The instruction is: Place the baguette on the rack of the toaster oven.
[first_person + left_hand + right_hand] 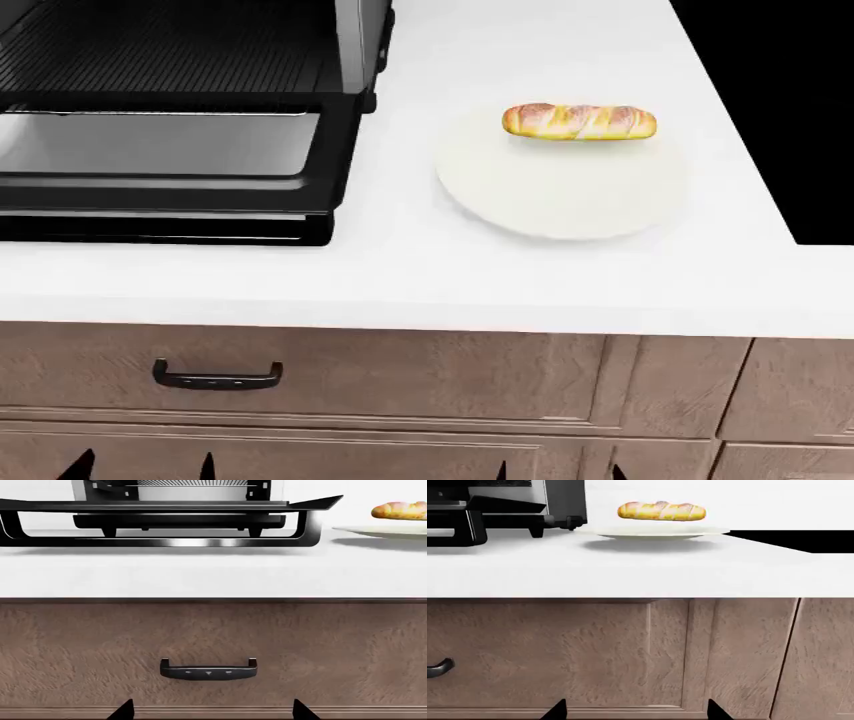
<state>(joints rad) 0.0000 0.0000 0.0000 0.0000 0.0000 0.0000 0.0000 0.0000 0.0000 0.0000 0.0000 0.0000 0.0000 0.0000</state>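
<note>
The baguette (579, 122) lies on the far edge of a round white plate (561, 190) on the white counter; it also shows in the left wrist view (399, 510) and the right wrist view (661, 511). The black toaster oven (350, 60) stands at the left with its grey-windowed door (160, 145) dropped open. The wire rack (160, 45) spans the cavity; its wires show in the left wrist view (190, 483). My left gripper (213, 711) and right gripper (634, 711) are both open and empty, low in front of the cabinet, well below the counter.
Brown wooden cabinet fronts run under the counter (400, 280), with a black drawer handle (216, 377) below the oven, also in the left wrist view (208, 670). The counter ends at a black void (801, 100) on the right.
</note>
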